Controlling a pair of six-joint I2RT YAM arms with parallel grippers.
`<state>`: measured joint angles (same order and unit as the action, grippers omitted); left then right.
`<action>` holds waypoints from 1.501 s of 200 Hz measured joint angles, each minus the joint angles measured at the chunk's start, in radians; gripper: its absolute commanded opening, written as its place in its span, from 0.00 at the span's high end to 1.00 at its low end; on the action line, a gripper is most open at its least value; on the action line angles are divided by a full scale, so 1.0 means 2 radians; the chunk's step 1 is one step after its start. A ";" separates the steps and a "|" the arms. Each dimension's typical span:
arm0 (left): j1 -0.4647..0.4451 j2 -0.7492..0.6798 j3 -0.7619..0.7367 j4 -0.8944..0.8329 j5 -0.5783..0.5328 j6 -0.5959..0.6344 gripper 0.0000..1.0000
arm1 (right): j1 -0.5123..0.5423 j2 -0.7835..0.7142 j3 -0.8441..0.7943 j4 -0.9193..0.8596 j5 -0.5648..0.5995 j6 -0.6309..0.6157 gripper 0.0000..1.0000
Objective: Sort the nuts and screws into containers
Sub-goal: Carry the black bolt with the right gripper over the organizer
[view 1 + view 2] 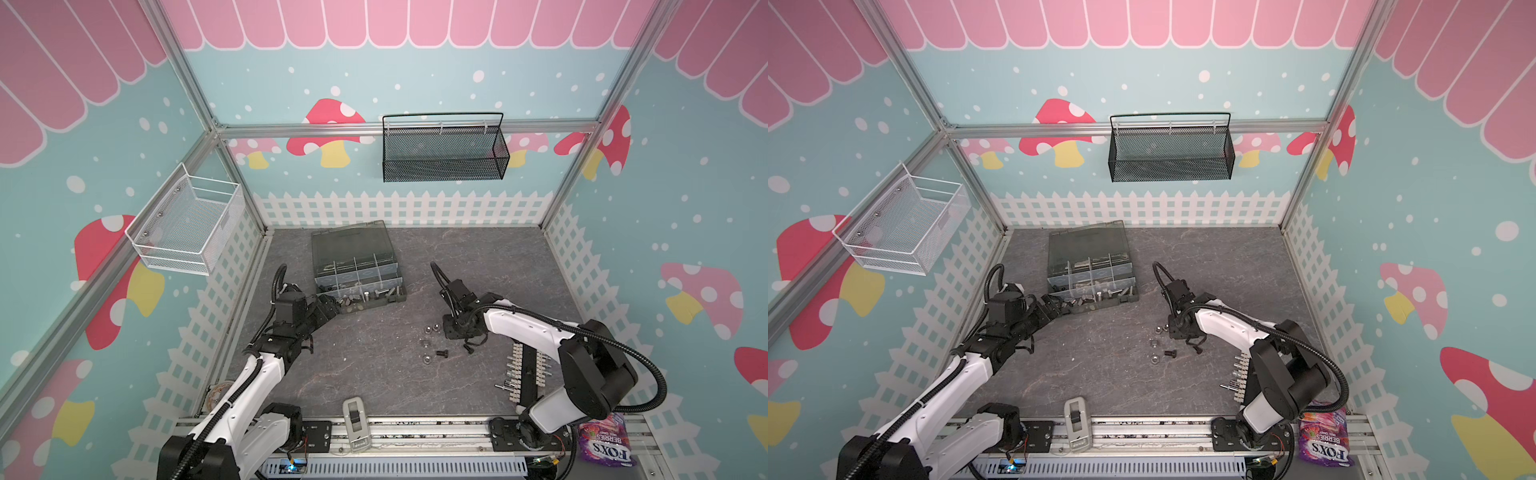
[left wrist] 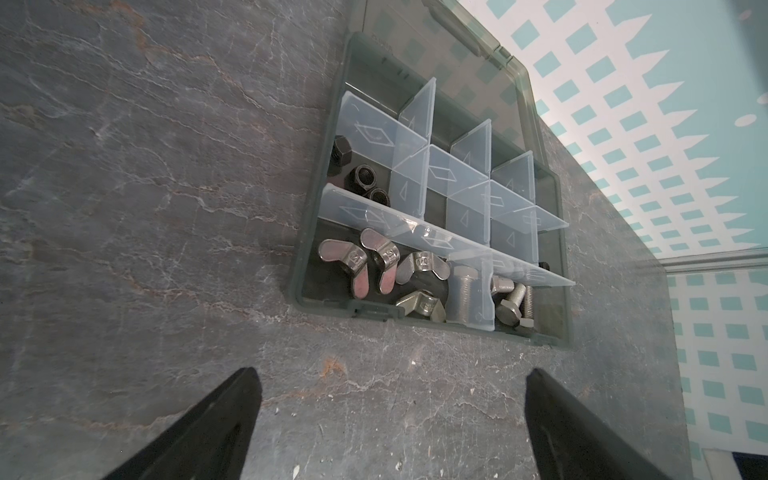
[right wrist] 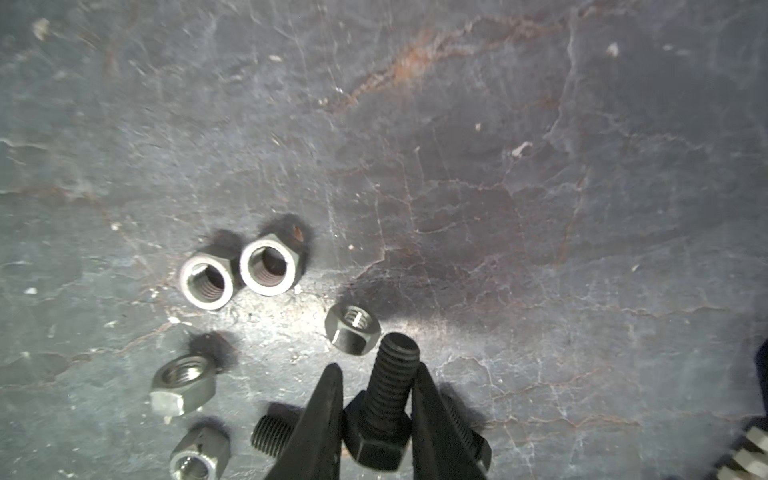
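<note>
1. The right claw (image 3: pixel 376 370) is clamped on a black bolt (image 3: pixel 376 440). Its fingers sit either side of the hex head and shank, and the thread points away from the wrist. This grip looks meant to carry the bolt out of the loose pile.
2. Just past the bolt's tip lies a dark hex nut (image 3: pixel 353 328). Farther ahead of the claw and off to one side, two silver hex nuts (image 3: pixel 268 264) touch each other on the grey tabletop (image 3: pixel 540 166).
3. The left claw (image 2: pixel 392 374) has its fingers spread wide and holds nothing. It hovers just short of the organizer box (image 2: pixel 328 305).
4. The compartment nearest the left claw holds silver wing nuts (image 2: pixel 361 266). Beside them are silver bolts (image 2: pixel 515 303), and black nuts (image 2: pixel 365 178) lie one row beyond. Each kind appears to have its own compartment.
5. Two more black bolts are half hidden behind the right claw's fingers. I cannot tell whether the clamped bolt is off the table. In both top views the claw covers it.
</note>
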<state>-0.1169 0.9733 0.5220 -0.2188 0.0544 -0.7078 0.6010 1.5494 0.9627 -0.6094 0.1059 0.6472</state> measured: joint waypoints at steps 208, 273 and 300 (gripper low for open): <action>0.000 0.010 0.000 0.006 0.005 -0.002 0.00 | 0.010 0.271 0.385 0.086 -0.071 -0.096 0.97; 0.000 0.010 0.000 0.006 0.005 -0.002 0.00 | 0.012 0.352 0.463 0.086 -0.089 -0.102 0.92; 0.000 0.009 0.000 0.005 0.005 -0.002 0.00 | 0.016 0.372 0.479 0.086 -0.096 -0.103 0.79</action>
<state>-0.1169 0.9916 0.5224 -0.2085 0.0647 -0.7113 0.6323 2.2925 1.9205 -0.4374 -0.0864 0.4416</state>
